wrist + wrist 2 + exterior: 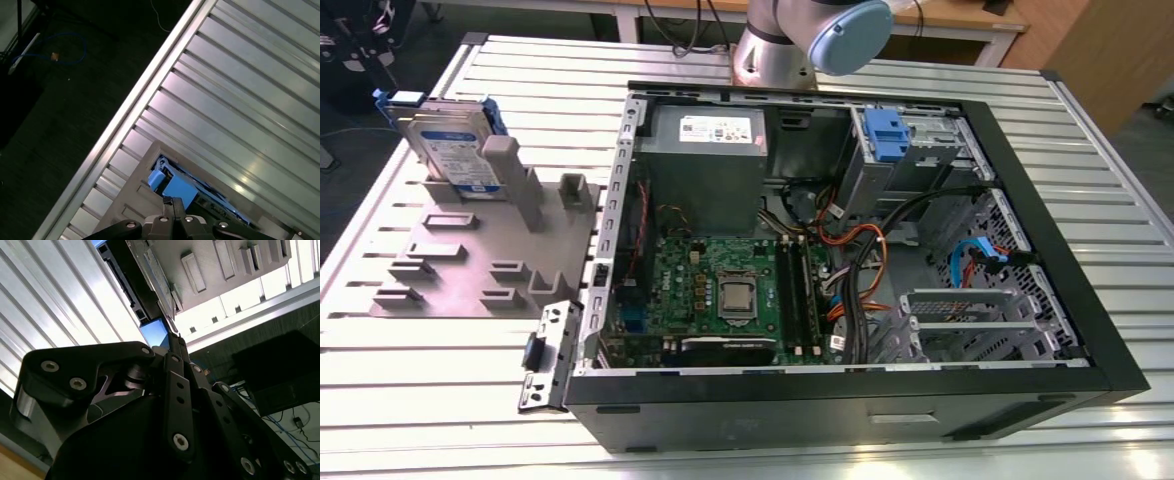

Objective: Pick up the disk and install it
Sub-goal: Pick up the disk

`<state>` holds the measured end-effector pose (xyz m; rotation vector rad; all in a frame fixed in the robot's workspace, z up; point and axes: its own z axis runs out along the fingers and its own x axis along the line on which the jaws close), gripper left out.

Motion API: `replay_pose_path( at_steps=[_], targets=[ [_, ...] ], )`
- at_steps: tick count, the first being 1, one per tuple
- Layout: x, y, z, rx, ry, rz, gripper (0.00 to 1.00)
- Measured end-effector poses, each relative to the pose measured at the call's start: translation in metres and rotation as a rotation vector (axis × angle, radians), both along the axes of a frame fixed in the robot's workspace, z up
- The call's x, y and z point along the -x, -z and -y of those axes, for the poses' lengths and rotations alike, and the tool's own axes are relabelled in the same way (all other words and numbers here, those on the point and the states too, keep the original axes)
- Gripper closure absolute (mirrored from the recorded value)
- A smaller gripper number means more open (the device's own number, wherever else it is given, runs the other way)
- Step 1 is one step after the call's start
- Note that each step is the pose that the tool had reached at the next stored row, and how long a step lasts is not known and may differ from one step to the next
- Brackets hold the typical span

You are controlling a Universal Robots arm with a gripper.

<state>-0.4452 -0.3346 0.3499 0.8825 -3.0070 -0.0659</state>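
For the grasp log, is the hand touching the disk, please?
Apart. The exterior view shows the disk standing in its grey stand with nothing against it. In the first wrist view the hand hangs above it.

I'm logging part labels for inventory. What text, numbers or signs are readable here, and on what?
No text can be read.
Label on the disk: print too small to read.
White sticker on the grey box: print too small to read.

The slatted table (427, 400) bears a grey rack (467, 260) and a computer case (854, 400).
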Motion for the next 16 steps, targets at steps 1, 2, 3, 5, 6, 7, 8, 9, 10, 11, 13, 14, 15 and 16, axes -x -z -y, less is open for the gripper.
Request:
replay_pose_path(
  at_steps=[1, 2, 3, 5, 6, 7, 8, 9, 10, 11, 13, 14, 15, 16],
  targets=[
    [0.0, 0.0, 0.0, 0.0, -0.001, 0.0, 0.89],
    [0.0, 0.0, 0.0, 0.0, -0.001, 0.0001, 0.89],
    [0.0, 0.0, 0.0, 0.0, -0.001, 0.0, 0.89],
    [0.0, 0.0, 0.0, 0.0, -0.002, 0.0, 0.89],
    [0.0, 0.0, 0.0, 0.0, -0.002, 0.0, 0.89],
    [0.0, 0.0, 0.0, 0.0, -0.002, 0.0, 0.89],
    [0.0, 0.0, 0.0, -0.0001, -0.002, 0.0, 0.89],
    [0.0, 0.0, 0.0, 0.0, -0.003, 0.0001, 0.89],
    [0.0, 0.0, 0.0, 0.0, -0.003, 0.0, 0.89],
    [0.0, 0.0, 0.0, 0.0, -0.003, 0.0, 0.89],
    [0.0, 0.0, 0.0, 0.0, -0.009, 0.0001, 0.89],
    [0.0, 0.0, 0.0, 0.0, -0.016, 0.0, 0.89],
    [0.0, 0.0, 0.0, 0.0, -0.022, 0.0, 0.89],
    [0.0, 0.0, 0.0, 0.0, -0.026, 0.0, 0.89]
  ],
)
